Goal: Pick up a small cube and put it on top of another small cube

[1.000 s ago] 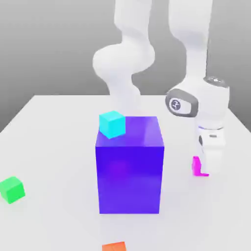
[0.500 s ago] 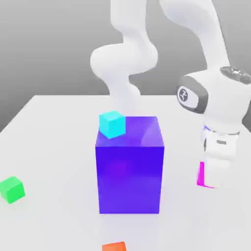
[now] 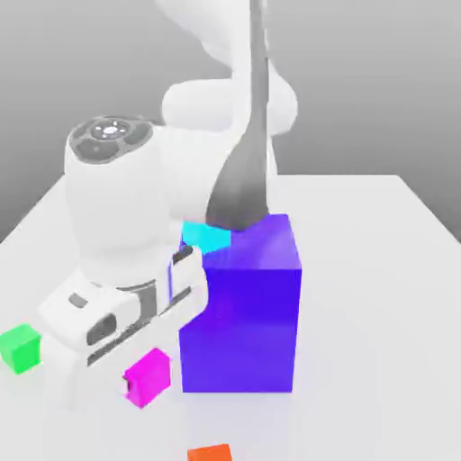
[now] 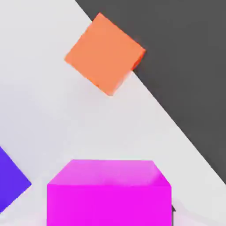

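From the exterior view, the white arm leans low over the near part of the pale counter (image 3: 378, 297), its jaws clenched on the small magenta cube (image 3: 148, 375), which hangs just above the surface at the big blue-purple cube's (image 3: 241, 311) front corner on the exterior view's left. A small cyan cube (image 3: 209, 237) sits on the big cube's top. A small green cube (image 3: 20, 348) lies off to the exterior view's left, and an orange cube (image 3: 210, 453) lies near the front edge.

In the hand view, the magenta cube (image 4: 109, 194) looms close, the orange cube (image 4: 105, 53) beyond it at the counter's (image 4: 53, 119) edge, a corner of the blue-purple cube (image 4: 9, 183) alongside.
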